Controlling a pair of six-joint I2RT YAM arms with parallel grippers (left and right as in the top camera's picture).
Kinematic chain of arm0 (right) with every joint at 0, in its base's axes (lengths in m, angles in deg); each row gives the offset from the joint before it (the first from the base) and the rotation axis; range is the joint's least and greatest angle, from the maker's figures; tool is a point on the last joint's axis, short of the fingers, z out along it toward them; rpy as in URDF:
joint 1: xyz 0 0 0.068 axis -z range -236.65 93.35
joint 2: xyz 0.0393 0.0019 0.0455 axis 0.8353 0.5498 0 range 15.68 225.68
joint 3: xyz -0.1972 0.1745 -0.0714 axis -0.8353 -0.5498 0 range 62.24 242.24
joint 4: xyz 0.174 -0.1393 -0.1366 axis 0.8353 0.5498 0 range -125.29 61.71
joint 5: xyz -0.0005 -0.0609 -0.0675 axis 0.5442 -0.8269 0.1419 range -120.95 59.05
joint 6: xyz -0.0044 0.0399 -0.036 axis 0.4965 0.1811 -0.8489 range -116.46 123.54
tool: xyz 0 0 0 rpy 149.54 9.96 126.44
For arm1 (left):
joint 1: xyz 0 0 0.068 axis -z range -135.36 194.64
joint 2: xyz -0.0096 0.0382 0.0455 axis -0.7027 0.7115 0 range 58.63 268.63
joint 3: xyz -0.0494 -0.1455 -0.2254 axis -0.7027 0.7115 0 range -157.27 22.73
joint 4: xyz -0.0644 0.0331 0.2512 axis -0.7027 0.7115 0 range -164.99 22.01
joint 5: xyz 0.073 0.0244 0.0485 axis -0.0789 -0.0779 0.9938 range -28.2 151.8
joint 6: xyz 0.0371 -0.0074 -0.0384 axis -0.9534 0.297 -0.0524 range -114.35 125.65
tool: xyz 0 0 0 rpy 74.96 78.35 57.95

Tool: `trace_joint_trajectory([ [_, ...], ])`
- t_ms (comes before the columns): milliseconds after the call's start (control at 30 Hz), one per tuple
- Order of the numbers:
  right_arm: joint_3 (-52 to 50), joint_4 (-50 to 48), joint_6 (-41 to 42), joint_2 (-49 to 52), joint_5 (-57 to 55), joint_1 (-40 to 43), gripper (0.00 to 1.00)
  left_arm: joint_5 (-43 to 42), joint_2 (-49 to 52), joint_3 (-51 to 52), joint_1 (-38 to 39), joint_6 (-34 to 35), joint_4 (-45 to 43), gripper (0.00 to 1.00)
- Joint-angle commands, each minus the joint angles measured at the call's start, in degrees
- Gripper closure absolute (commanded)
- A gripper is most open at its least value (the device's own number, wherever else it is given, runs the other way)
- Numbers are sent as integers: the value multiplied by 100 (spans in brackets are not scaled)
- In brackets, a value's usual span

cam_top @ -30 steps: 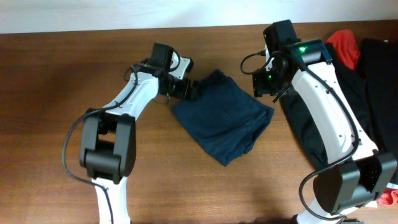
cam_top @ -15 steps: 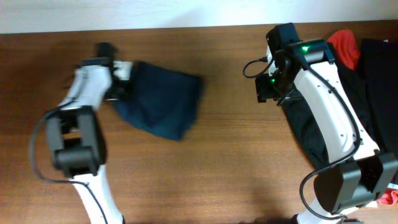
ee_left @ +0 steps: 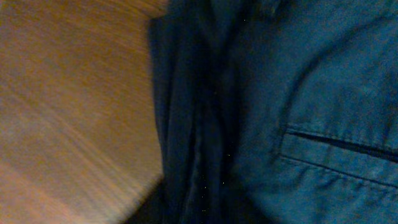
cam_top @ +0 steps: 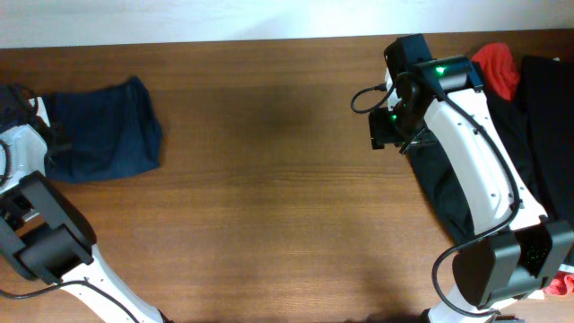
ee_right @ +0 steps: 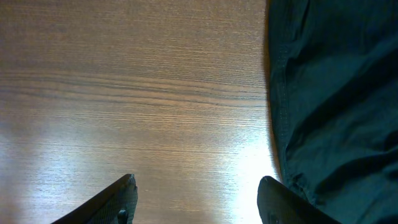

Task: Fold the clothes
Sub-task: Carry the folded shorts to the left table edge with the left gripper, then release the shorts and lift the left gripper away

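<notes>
The navy-blue shorts (cam_top: 103,130) lie folded in a compact bundle at the far left of the table. My left gripper (cam_top: 47,136) sits at their left edge, its fingers lost against the dark cloth. In the left wrist view the shorts (ee_left: 311,93) fill the right part of the picture, with a pocket seam on the right, and no fingers show. My right gripper (ee_right: 196,186) stands open over bare wood, nothing between its fingers, beside the edge of a black garment (ee_right: 336,93). From overhead the right gripper (cam_top: 386,130) hangs right of the table's middle.
A pile of black clothes (cam_top: 543,117) covers the right side of the table under the right arm, with a red garment (cam_top: 496,67) at the back right. A red scrap (cam_top: 563,285) shows at the front right corner. The wooden table (cam_top: 269,197) is bare in the middle.
The left arm has swept the navy shorts from the middle of the table to its far left. The right arm has barely moved.
</notes>
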Motion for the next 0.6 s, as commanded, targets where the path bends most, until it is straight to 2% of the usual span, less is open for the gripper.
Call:
trace_joint_trajectory([
  [0,48,20,66,-28,24,22,34,251,-337,-614,-7,-81,317,1],
  [67,48,15,66,-28,7,22,34,24,-516,-1139,166,0,651,1],
  [100,48,15,66,-28,9,22,34,-457,-579,-1296,291,13,780,1],
  [133,48,15,68,-28,11,22,34,-1587,-645,-1410,533,13,885,1],
  [200,48,22,68,-28,13,20,34,-2896,-595,-1405,922,15,960,1],
  [233,48,26,68,-28,17,20,34,-3226,-474,-1397,1290,35,990,1],
  [333,48,122,68,-28,31,20,34,-3167,-72,-1397,2052,50,1158,1],
  [400,48,219,68,-28,31,20,34,-2708,308,-1397,2433,404,1445,1],
  [467,48,339,66,-28,26,22,34,-2192,678,-1397,2549,769,1784,1],
  [567,48,365,66,-28,26,20,34,-1784,820,-1397,2433,876,2277,1],
])
